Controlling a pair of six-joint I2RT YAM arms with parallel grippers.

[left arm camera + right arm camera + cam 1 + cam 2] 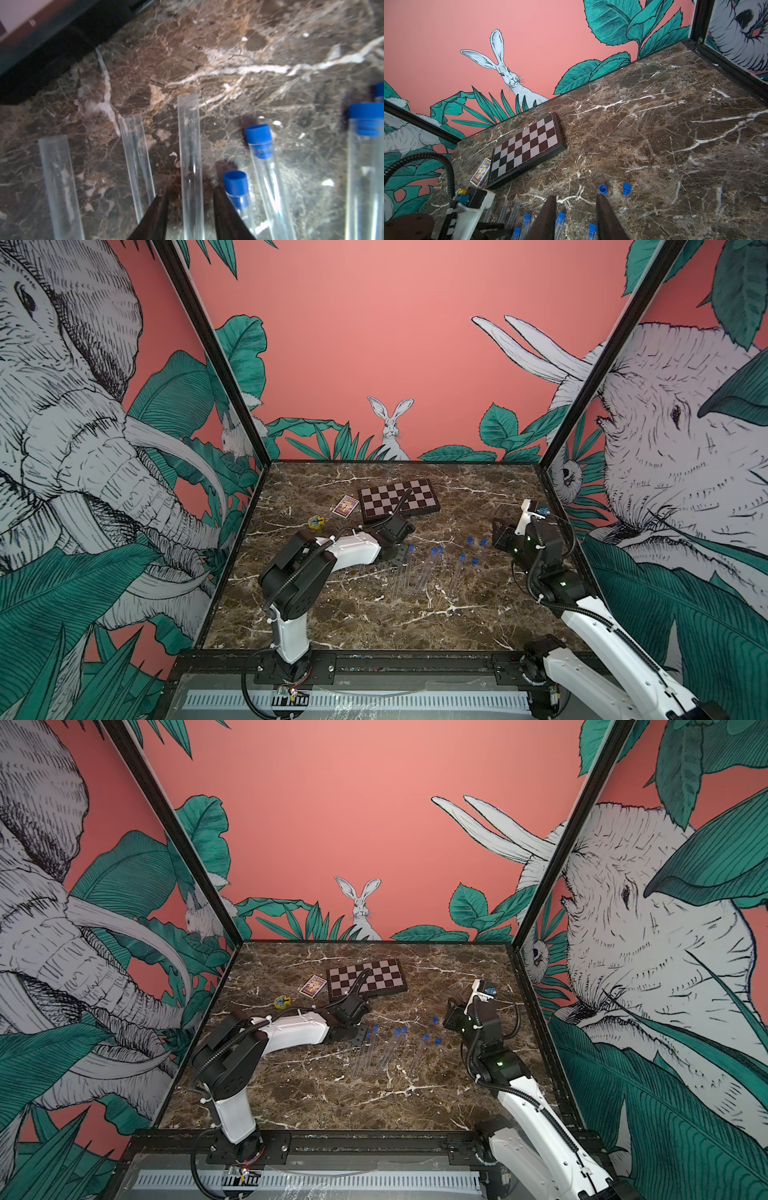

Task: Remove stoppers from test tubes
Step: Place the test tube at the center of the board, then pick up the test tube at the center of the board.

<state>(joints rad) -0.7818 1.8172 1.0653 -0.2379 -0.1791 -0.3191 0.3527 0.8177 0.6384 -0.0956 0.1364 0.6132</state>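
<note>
Several clear test tubes lie side by side on the marble table (374, 614). In the left wrist view three of them are open-ended, one being the middle tube (190, 145). My left gripper (190, 190) is open and straddles that tube, with a gap on each side. Beside it lie tubes with blue stoppers (258, 136) still in them, seen in a top view as blue tips (434, 551). Loose stoppers (470, 539) (626, 188) lie further right. My right gripper (576, 195) hangs open and empty above the table, near the loose stoppers (498, 537).
A folded chessboard (399, 502) lies at the back, with a small card box (345, 506) and a yellow-and-blue toy (316, 522) to its left. Black frame posts and patterned walls close in the table on three sides.
</note>
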